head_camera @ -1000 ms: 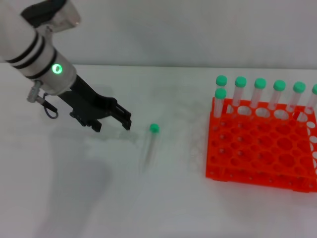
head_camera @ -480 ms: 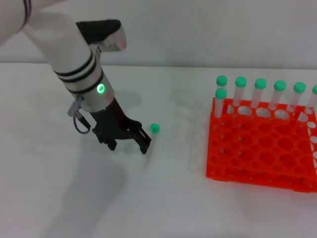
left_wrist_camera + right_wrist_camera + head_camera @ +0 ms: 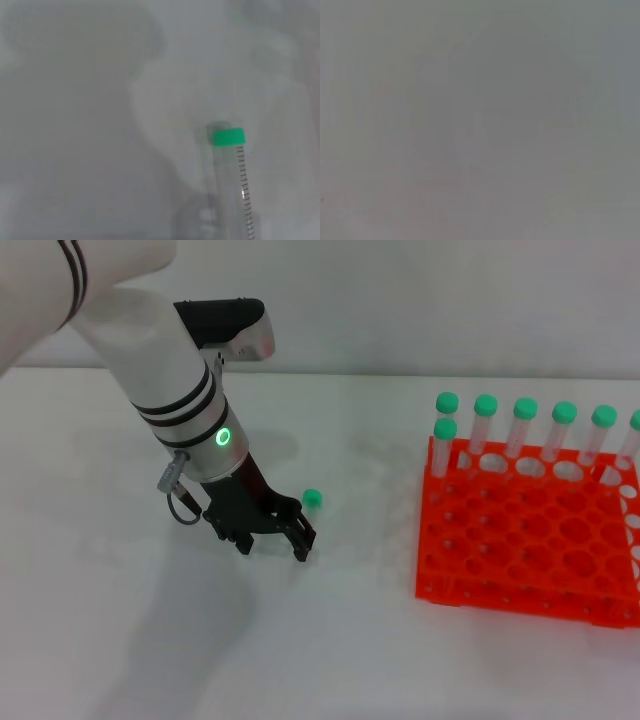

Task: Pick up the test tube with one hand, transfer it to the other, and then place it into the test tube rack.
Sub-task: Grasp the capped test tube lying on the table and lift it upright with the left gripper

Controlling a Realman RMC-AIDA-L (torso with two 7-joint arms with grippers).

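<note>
White desk [image 3: 400, 660]: your left gripper [image 3: 272, 535], fingers spread, hangs over the test tube [image 3: 311, 502] at centre frame. Pickup step; next, straddle and close.

You've got a slim clear plastic test tube [image 3: 235, 185] with a ridged green plastic cap and printed black graduations, lying on a smooth matt white tabletop [image 3: 330, 660]. The bright red plastic rack [image 3: 530, 550] looks glossy. The left arm's black gripper [image 3: 270, 535] is matt, below a smooth white casing.
</note>
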